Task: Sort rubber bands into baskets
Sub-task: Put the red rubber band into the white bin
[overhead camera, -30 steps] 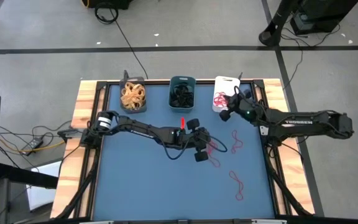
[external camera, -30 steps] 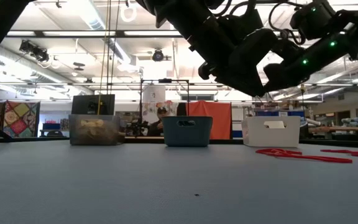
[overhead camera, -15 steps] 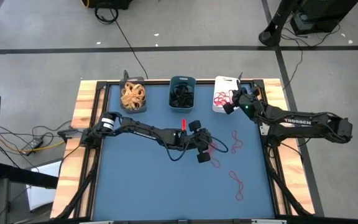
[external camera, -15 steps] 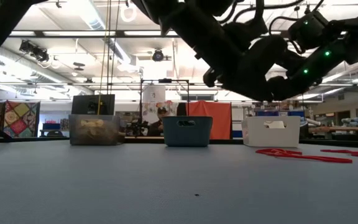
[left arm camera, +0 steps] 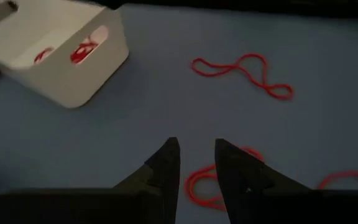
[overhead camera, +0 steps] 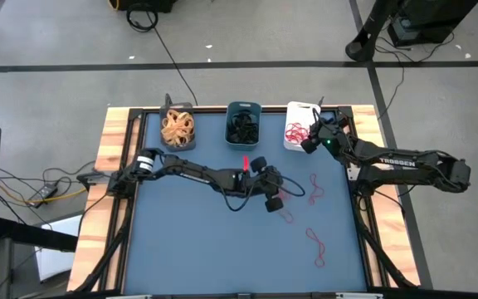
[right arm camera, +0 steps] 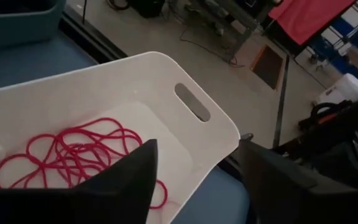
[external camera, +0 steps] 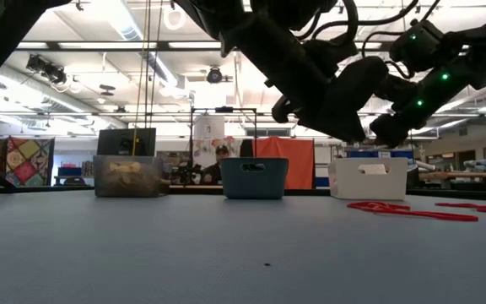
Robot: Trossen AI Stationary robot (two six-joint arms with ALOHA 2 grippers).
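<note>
The right gripper (right arm camera: 194, 180) has just opened over the white basket (right arm camera: 225, 127), so its red band (right arm camera: 73, 152) is dropped in, while the left gripper (left arm camera: 196, 163) hovers half-open over loose red bands (left arm camera: 244, 68).

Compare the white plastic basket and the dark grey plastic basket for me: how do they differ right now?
The white plastic basket sits at the right end of the row and holds red rubber bands; the dark grey plastic basket sits at the left end and holds tan rubber bands. The right gripper hangs open over the white basket; no gripper is over the grey one. Both are small rectangular bins at the table's far edge.
</note>
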